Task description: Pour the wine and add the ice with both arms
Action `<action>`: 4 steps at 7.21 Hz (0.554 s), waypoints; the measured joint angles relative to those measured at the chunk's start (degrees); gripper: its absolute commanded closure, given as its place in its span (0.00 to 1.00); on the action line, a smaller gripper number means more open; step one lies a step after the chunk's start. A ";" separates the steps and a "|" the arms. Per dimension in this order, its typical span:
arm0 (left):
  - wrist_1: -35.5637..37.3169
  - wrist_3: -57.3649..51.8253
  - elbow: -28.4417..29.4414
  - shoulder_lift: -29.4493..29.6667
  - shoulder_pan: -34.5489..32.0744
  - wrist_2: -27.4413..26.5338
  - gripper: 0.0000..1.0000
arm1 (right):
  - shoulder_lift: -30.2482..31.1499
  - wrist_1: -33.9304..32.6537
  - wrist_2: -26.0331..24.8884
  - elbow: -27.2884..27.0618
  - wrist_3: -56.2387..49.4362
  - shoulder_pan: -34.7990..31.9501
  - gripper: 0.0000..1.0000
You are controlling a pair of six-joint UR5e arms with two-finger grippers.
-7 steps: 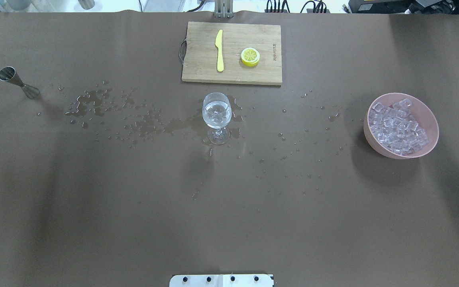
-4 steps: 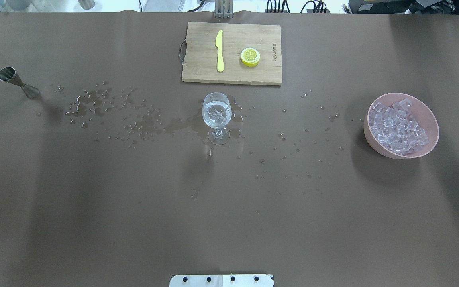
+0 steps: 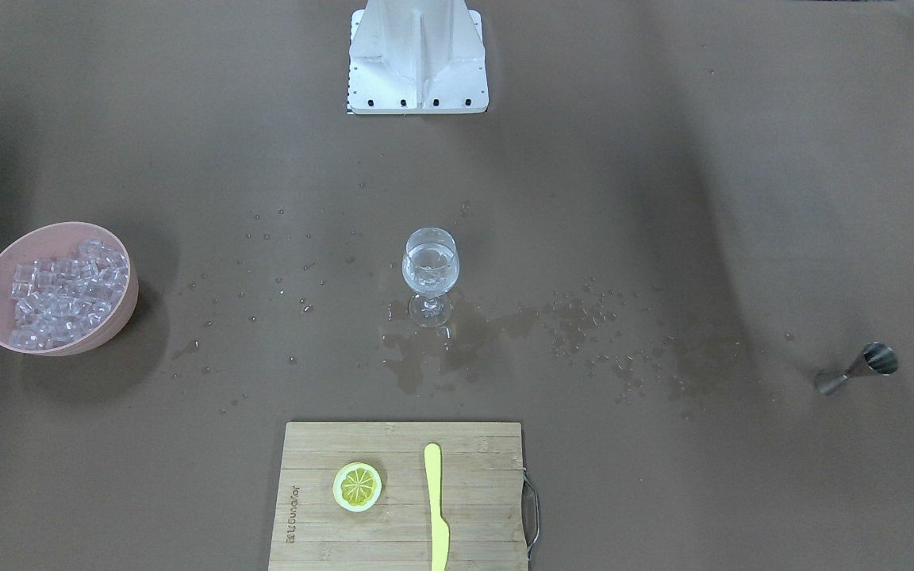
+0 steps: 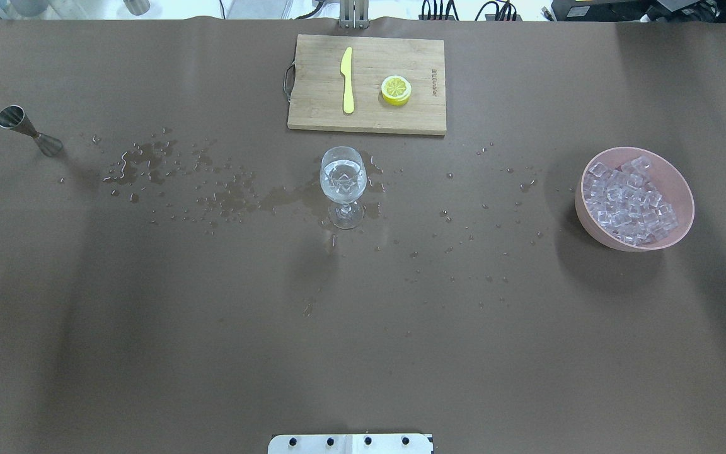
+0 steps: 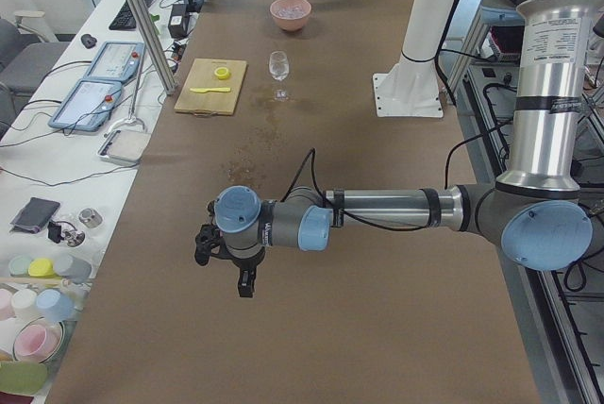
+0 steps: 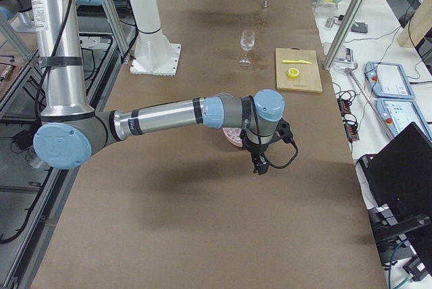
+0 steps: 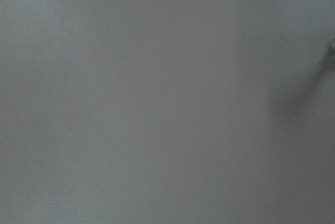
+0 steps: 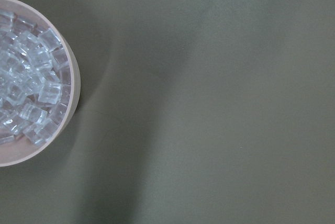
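Just beside the right pincer (image 6: 260, 165), partly hidden behind it: pink bowl (image 4: 675, 176) heaped with ice (image 4: 631, 198). Far from both pincers, mid-bench (image 4: 212, 347): upright stemmed glass (image 4: 344, 200) holding the wine (image 4: 341, 175), ringed by spilled drops (image 4: 149, 161). Below the left pincer (image 5: 243, 283): brown bench surface. Open or closed, for either pincer: cannot tell from the side views alone.
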State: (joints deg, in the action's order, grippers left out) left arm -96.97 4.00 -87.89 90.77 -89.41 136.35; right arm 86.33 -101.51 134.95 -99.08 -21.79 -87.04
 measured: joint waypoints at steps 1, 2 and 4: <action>0.36 0.03 -1.26 -0.31 -0.13 1.04 0.02 | 0.14 0.00 0.03 -0.18 0.02 0.01 0.00; 0.46 0.04 -2.57 -0.84 -0.18 2.86 0.02 | 0.13 0.00 0.07 -0.32 0.01 0.02 0.00; 0.34 0.04 -4.16 -1.71 -0.22 5.10 0.02 | 0.36 0.00 0.26 -0.52 -0.12 0.02 0.00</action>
State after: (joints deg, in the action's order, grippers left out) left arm -96.63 4.04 -92.05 89.06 -89.63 141.45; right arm 86.69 -101.51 135.21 -99.60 -21.91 -87.02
